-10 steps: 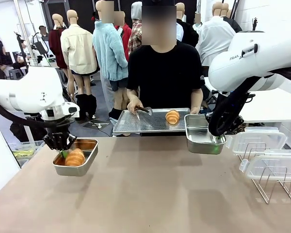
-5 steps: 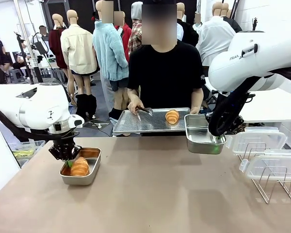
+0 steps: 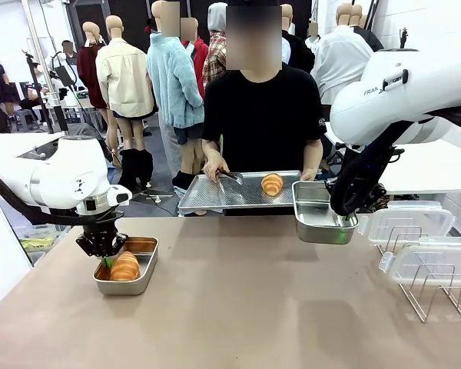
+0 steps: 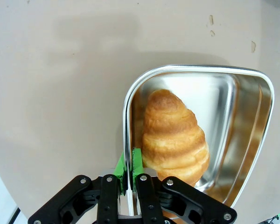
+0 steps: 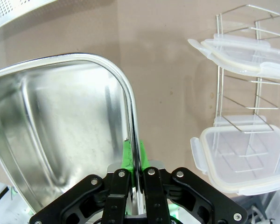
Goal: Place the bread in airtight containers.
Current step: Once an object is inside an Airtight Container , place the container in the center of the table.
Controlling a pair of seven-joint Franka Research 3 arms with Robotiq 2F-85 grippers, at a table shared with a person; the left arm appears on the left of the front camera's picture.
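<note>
One roll [image 4: 175, 137] inside tin [image 4: 252, 121], perhaps touching left pincer [image 4: 129, 168] clamping rim

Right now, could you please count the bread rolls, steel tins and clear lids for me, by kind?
Bread rolls: 2
Steel tins: 2
Clear lids: 2
Total: 6
</note>
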